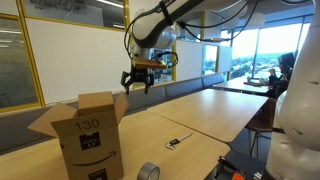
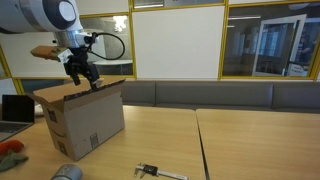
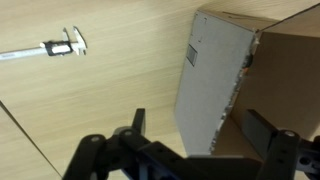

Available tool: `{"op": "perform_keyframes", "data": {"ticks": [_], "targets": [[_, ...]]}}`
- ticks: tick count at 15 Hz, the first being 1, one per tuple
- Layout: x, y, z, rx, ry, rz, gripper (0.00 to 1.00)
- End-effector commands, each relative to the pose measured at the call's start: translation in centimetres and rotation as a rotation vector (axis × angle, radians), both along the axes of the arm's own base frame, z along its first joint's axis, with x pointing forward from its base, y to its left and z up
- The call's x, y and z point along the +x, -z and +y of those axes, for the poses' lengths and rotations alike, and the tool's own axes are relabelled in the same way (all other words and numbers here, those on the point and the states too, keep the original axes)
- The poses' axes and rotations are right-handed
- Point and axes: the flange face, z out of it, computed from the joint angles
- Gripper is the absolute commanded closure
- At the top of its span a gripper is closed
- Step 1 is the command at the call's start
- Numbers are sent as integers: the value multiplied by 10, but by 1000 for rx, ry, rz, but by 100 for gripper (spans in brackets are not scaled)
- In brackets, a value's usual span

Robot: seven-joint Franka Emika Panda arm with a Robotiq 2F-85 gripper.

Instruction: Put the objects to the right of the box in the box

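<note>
There is one open brown cardboard box (image 2: 85,122), one grey-and-black metal caliper (image 2: 160,172), one grey roll of tape (image 2: 67,173) and one black two-finger gripper (image 2: 82,76). All three objects rest on a pale wood-grain table (image 2: 255,150), which is made of several tops pushed together with thin seams between them. The room is an office with glass walls in yellow frames, white panels, a long grey bench seat (image 2: 225,96) behind the table and bright windows (image 1: 270,45) at one end. A dark laptop (image 2: 14,108) stands at the table's edge beyond the box. The box stands upright with its flaps (image 1: 45,122) spread outward and "130" written on one side in an exterior view (image 1: 88,128). The caliper lies flat on the table, well apart from the box. In the wrist view (image 3: 50,48) its long axis runs nearly level across the picture, the jaw end towards the box (image 3: 225,85) and the beam running off the frame edge. The tape roll stands on its rim near the table's front edge, close to a lower corner of the box (image 1: 148,171). The gripper hangs in the air above the box's open top, its fingers (image 3: 135,128) spread wide with nothing between them.
</note>
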Motion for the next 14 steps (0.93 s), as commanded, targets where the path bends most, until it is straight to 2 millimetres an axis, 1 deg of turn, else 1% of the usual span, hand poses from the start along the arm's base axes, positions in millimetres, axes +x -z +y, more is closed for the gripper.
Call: {"op": "perform_keyframes", "data": {"ticks": [1,3,9,12,14], "targets": [[-22,11,-43,34,158,29,0],[-19,31,-69,80,252,71,0],[5,98,-134,223,539,165,0],[17,132,-159,309,676,187,0],[17,153,-173,351,774,201,0]]}}
